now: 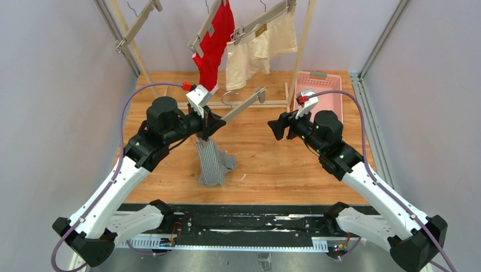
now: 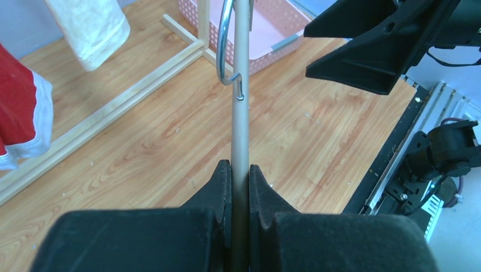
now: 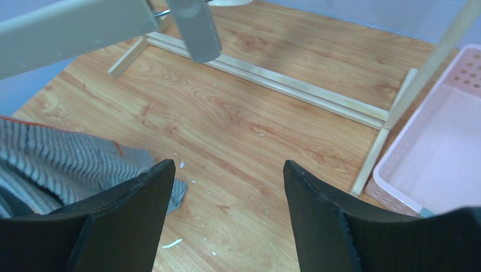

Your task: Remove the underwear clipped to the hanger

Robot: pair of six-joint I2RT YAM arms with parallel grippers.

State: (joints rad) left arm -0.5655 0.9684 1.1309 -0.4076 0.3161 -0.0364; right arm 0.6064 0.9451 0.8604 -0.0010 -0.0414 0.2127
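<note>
Underwear (image 1: 213, 163), grey-striped, droops soft and light mid-frame — left gripper (image 1: 207, 127) clamps its hanger (image 1: 244, 106), open right gripper (image 1: 275, 126) should take the hanger's free end.

A pale wooden rack (image 1: 303, 51) stands at the far end of a wood-grain board (image 1: 283, 164), its base rails lying flat on the planks. Plain lilac-grey walls (image 1: 57, 85) close in to the left and right of the rack, and another runs behind it. Two metal posts (image 1: 116, 37) rise slanting on either side of the rack, at the board's far corners. A pink perforated basket (image 1: 326, 93) sits just right of the rack's right foot. Well in front of the rack, a black rail (image 1: 244, 218) edges the board. The light is soft and even, and small white specks (image 3: 172, 243) dot the wood.
</note>
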